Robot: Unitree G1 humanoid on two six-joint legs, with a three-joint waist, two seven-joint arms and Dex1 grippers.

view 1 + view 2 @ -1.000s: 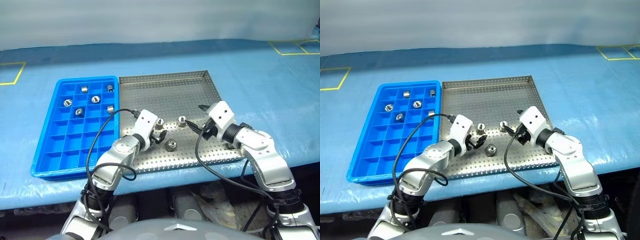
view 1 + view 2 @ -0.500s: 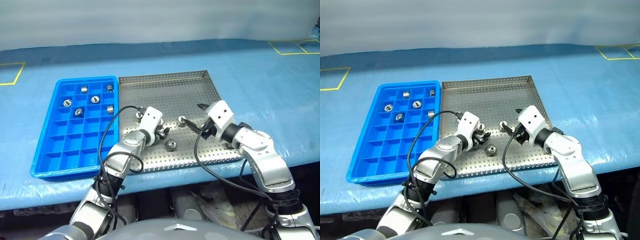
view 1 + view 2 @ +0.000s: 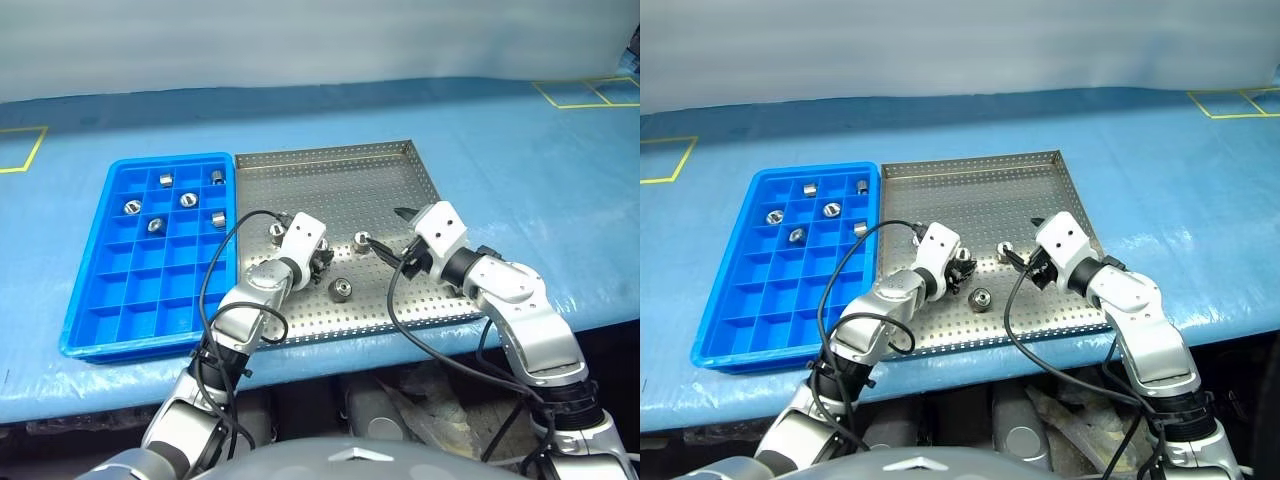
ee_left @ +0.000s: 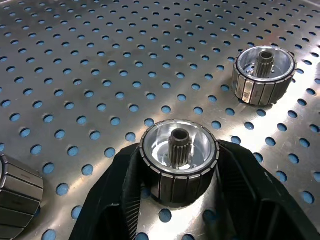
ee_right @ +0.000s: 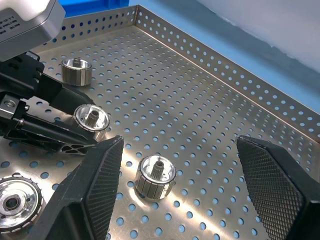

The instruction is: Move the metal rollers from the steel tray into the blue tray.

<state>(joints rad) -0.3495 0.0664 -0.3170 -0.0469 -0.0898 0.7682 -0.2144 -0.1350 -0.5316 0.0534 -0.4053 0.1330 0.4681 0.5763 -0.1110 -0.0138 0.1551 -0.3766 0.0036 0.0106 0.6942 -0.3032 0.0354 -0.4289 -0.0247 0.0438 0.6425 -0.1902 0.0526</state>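
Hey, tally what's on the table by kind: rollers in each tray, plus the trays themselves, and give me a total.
Metal rollers in the steel tray: 4
Metal rollers in the blue tray: 6
Trays: 2
Total: 12 things, 10 of them rollers

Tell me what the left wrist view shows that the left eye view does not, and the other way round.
Left wrist view: the toothed hub inside the roller and the left gripper pressing on its sides. Left eye view: the blue tray holding six rollers, and the open right gripper. Both: the steel tray and a second roller nearby.
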